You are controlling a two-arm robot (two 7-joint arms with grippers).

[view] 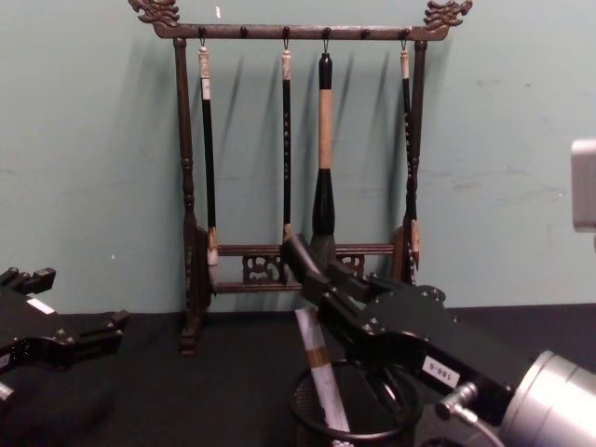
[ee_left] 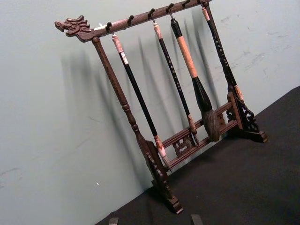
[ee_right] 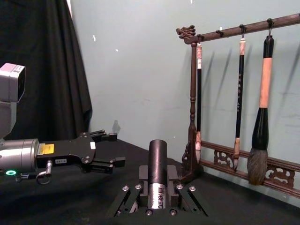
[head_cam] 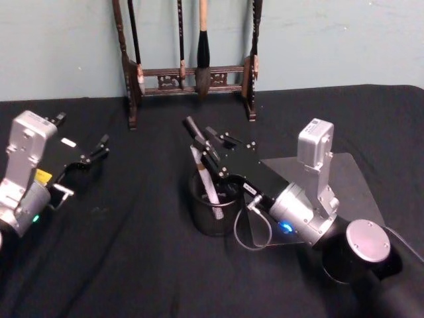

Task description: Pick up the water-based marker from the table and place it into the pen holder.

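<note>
The counter [head_cam: 132, 265] under its black cloth spreads before me, with the tall wooden brush rack [view: 298, 140] at the back against the wall, four brushes hanging from it. My right arm reaches in over the middle of the counter, and my right gripper [head_cam: 211, 173] hovers right above the pen holder [head_cam: 212, 215], the black mesh cup standing just in front of me. It is pinching the water-based marker [head_cam: 204, 173] a little below its dark cap. The marker's long axis runs steeply down and slightly toward me, tilted rather than plumb; its lower end is already at the cup's mouth, so I judge what is left is to let go and draw back upward.

My left gripper [head_cam: 93, 156] rests idle well off to the left, its fingers spread apart and holding nothing; it is far from the cup and has no part in this.

The chest view gives the side picture: the marker leaning, cap highest, and another item's white shaft crossing the rim into the mesh. The head view instead shows the cup's mouth from above with that other white shaft inside it. The right wrist view looks straight along the capped end seated between my fingers, with the left gripper beyond it.
</note>
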